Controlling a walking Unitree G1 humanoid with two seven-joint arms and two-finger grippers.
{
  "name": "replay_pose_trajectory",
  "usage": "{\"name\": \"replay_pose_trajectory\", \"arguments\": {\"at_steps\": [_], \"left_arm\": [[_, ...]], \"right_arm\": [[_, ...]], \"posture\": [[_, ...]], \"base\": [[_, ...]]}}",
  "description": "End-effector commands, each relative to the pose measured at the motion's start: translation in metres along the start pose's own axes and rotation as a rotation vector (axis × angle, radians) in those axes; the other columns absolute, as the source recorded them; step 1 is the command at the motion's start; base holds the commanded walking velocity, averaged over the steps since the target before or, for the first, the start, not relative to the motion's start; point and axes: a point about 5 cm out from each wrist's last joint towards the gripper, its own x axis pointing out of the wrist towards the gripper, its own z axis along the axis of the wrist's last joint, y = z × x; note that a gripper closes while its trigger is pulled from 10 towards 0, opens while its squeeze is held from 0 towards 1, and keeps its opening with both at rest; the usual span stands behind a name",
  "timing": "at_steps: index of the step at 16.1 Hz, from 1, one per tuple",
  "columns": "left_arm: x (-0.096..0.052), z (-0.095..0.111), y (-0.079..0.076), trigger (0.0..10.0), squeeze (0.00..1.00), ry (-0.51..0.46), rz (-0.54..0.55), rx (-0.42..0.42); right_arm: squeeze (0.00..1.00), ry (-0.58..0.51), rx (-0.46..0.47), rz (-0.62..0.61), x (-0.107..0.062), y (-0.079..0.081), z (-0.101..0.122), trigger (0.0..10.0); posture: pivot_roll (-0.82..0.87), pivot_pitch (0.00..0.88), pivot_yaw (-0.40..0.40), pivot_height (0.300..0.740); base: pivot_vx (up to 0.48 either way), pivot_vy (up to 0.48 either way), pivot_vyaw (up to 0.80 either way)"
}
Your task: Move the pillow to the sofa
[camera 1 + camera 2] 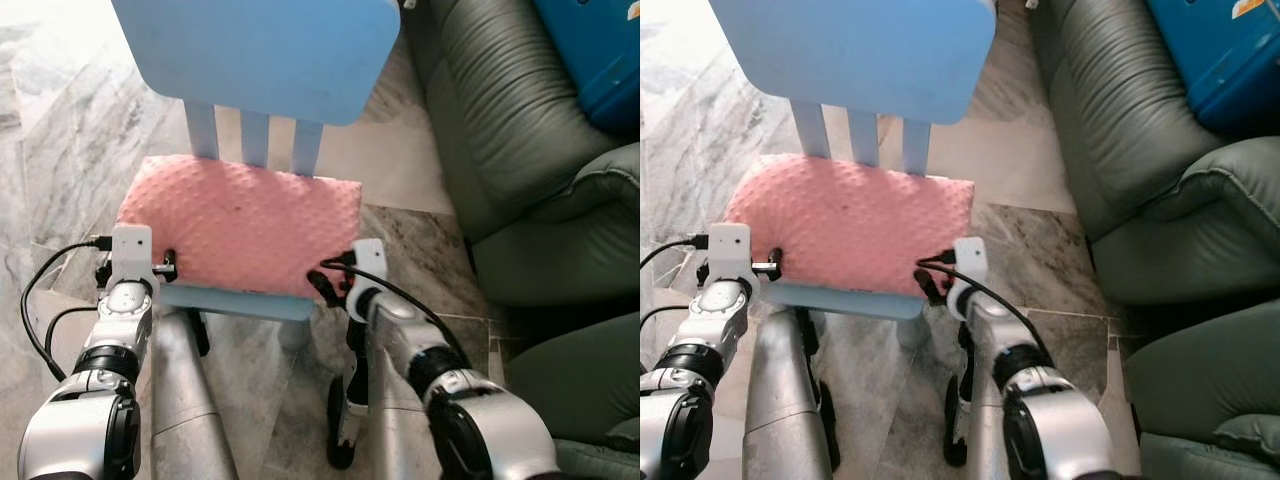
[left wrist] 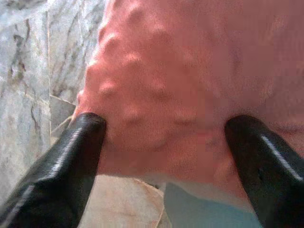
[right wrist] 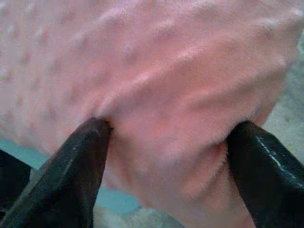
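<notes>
Open at the bumpy pink pillow (image 1: 240, 225): left tool (image 2: 164, 142), right tool (image 3: 166, 142).

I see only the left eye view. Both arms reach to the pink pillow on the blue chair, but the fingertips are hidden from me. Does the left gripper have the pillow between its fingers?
Observer: Yes. In the left wrist view the left gripper has both black fingers pressed into the near edge of the pillow, with the fabric lying unpinched between them.
Operator: And the right one?
Observer: The right wrist view shows the right gripper likewise, fingers apart and the pillow's edge creased between them.
Operator: Is the pillow lifted already?
Observer: Not yet, it seems. The chair seat shows directly beneath the pillow's edge.
</notes>
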Motion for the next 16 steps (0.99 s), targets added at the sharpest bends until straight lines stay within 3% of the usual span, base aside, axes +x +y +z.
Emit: {"name": "replay_pose_trajectory", "arguments": {"at_steps": [1, 4, 9, 16], "left_arm": [[-0.004, -0.019, 0.002, 0.0, 0.0, 0.06, 0.0, -0.019], [-0.005, -0.021, 0.001, 0.0, 0.0, 0.044, -0.006, -0.045], [-0.006, -0.025, -0.005, 0.0, 0.0, 0.043, -0.022, -0.086], [-0.008, -0.028, -0.005, 0.0, 0.0, 0.038, -0.034, -0.091]], "right_arm": [[0.0, 0.023, 0.023, -0.011, 0.0, 0.002, -0.007, 0.0], [0.0, 0.017, 0.045, 0.007, 0.002, 0.008, -0.008, 0.0], [0.0, 0.01, 0.103, -0.039, -0.002, -0.005, -0.013, 0.0], [0.0, 0.014, 0.095, -0.022, -0.002, -0.001, -0.015, 0.0]], "posture": [[0.12, 0.34, -0.147, 0.518], [0.12, 0.338, -0.15, 0.518], [0.12, 0.338, -0.15, 0.518], [0.12, 0.329, -0.155, 0.518]], "base": [[0.0, 0.0, 0.0], [0.0, 0.0, 0.0], [0.0, 0.0, 0.0], [0.0, 0.0, 0.0]]}}
